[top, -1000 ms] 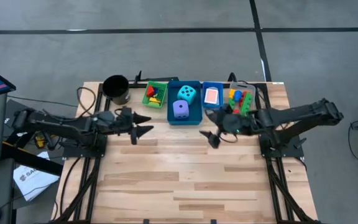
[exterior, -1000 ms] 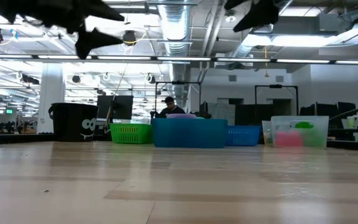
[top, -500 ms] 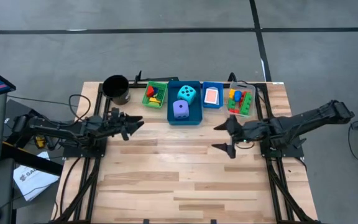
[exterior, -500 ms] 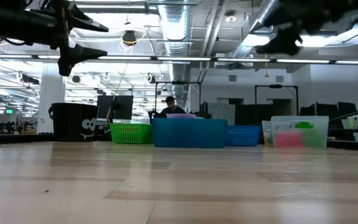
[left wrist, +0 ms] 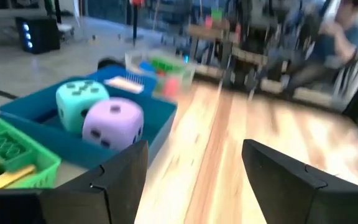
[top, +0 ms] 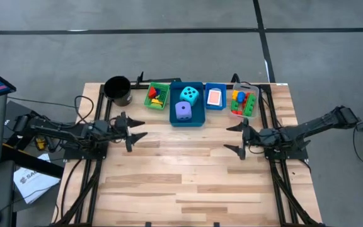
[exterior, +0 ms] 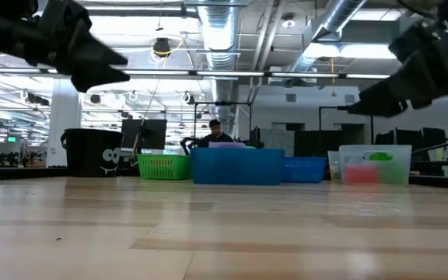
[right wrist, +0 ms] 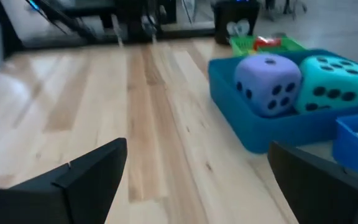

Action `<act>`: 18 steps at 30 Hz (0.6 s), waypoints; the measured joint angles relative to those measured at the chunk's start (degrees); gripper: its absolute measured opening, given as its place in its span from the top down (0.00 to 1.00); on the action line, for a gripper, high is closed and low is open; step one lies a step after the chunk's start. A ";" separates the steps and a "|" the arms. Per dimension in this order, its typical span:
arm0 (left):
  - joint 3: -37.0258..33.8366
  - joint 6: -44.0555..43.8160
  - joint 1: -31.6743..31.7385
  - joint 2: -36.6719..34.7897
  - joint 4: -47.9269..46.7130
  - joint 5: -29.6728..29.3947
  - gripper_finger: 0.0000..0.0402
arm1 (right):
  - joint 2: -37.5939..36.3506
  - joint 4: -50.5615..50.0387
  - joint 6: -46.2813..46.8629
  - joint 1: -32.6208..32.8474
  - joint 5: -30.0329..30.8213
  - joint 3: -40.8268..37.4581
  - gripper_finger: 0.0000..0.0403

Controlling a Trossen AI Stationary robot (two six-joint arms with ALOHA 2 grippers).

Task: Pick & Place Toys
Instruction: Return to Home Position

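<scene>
desk (top: 181, 180): pale wood planks; bins and cup in a row along its far edge.
left pincer (top: 135, 133): above the desk's left side, short of the bins, pointing toward the middle; fingers partly open, nothing held.
right pincer (top: 230, 138): above the desk's right side, facing the left one, well apart from it; fingers spread wide, nothing held.
big blue bin (top: 172, 117): middle of the row, holds both dice.
clear bin (top: 255, 101): right end of the row.
green bin (top: 148, 94): just left of the big blue bin.
small blue bin (top: 207, 96): between the big blue and clear bins.
cup (top: 117, 90): black, left end of the row.
cyan die (top: 190, 95): dark dots, at the far end of the big blue bin.
purple die (top: 183, 111): lilac, dark dots, touching the cyan die on its near side.
cards (top: 215, 97): orange face, pale border, flat in the small blue bin.
bricks (top: 157, 96): red and yellow in the green bin; red, yellow, blue and green in the clear bin.
</scene>
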 joint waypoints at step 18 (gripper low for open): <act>-10.93 -9.66 -0.22 -0.07 6.59 1.11 0.36 | 0.05 10.02 4.52 1.88 -4.30 -6.08 0.05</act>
